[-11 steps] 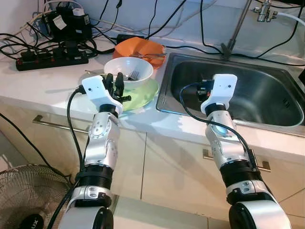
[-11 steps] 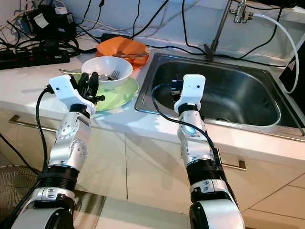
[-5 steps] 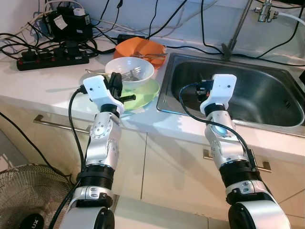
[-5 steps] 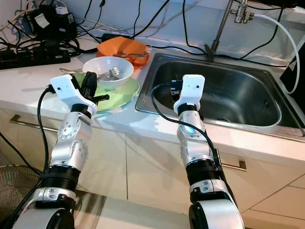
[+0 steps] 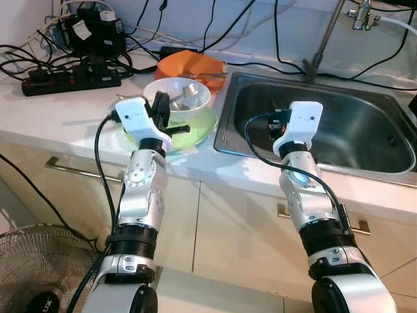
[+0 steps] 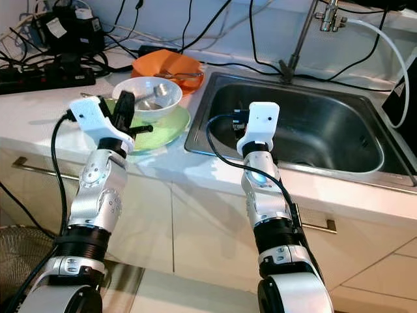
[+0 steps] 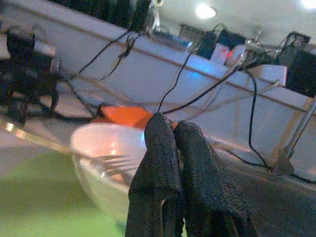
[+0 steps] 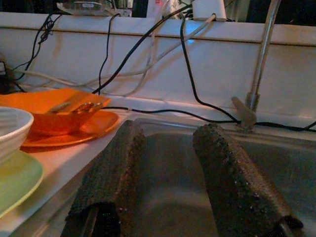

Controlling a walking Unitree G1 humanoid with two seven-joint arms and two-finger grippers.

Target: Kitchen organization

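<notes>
A white bowl (image 5: 177, 96) with a fork (image 5: 187, 92) in it sits on a light green plate (image 5: 203, 124) on the counter, left of the sink (image 5: 326, 124). Behind it lies an orange dish (image 5: 192, 65) holding cutlery. My left gripper (image 5: 161, 108) is shut, its black fingers (image 7: 163, 148) pressed together right at the bowl's near rim, with a piece of cutlery held between them. My right gripper (image 5: 276, 124) hangs open over the sink's left side, its two fingers (image 8: 113, 168) well apart and holding nothing.
A tap (image 5: 324, 39) rises behind the sink. A power strip (image 5: 65, 81), adapters and several black cables (image 5: 98, 32) crowd the counter's back left. Cabinet doors with bar handles (image 5: 71, 169) lie below, and a floor fan (image 5: 32, 267) stands at lower left.
My left gripper has shifted a little forward and right, closer to the bowl's near rim. The fork in the bowl has shifted. The right arm has stayed put.
</notes>
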